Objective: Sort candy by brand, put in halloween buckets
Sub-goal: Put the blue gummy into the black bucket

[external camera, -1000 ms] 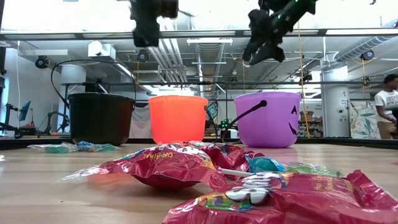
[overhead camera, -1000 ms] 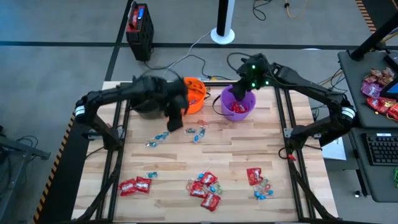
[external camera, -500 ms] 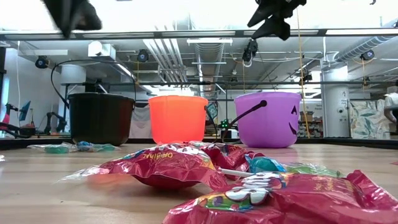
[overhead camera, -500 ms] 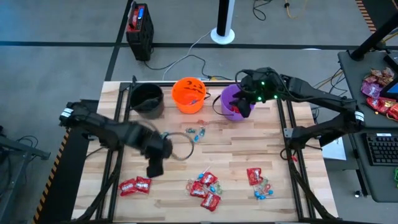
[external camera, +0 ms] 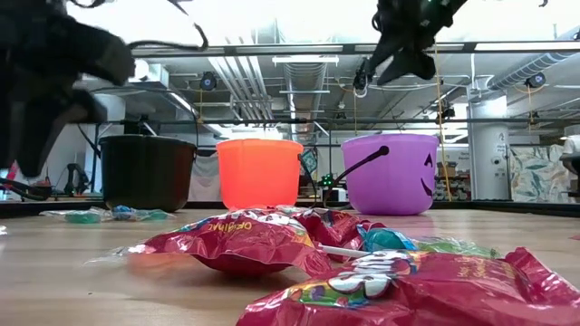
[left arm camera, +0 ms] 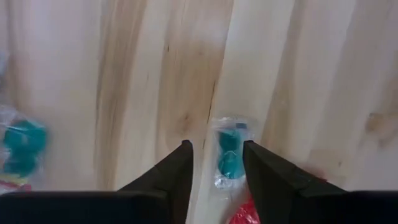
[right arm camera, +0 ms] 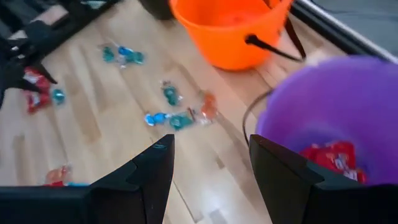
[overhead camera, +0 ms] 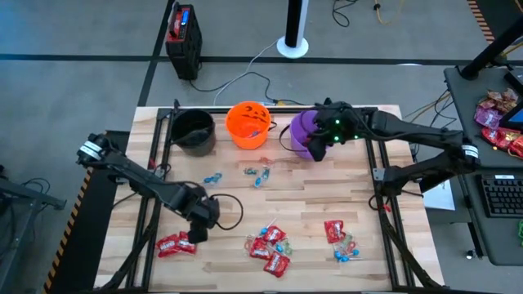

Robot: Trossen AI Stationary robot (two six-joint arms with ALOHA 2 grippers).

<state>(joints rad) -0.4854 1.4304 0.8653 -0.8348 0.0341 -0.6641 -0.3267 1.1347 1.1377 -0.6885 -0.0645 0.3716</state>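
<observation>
Hovering near the table's (overhead camera: 384, 253) front-left corner, the left gripper (left arm camera: 216, 163), fingers spread, straddles a blue candy (left arm camera: 229, 155); closing could snag the adjacent red packet (left arm camera: 245, 213).

The left gripper (overhead camera: 198, 233) is now hanging low over the wooden table's (overhead camera: 302, 200) front left area, just above a small blue twist-wrapped candy (left arm camera: 229, 157) beside the flat red packets (overhead camera: 177, 242), having swung there from above the black and orange pails. Its fingers are standing wider apart than before. The right gripper (overhead camera: 315, 149) is drawing back from over the purple plastic pail (overhead camera: 301, 129) toward its front rim.
</observation>
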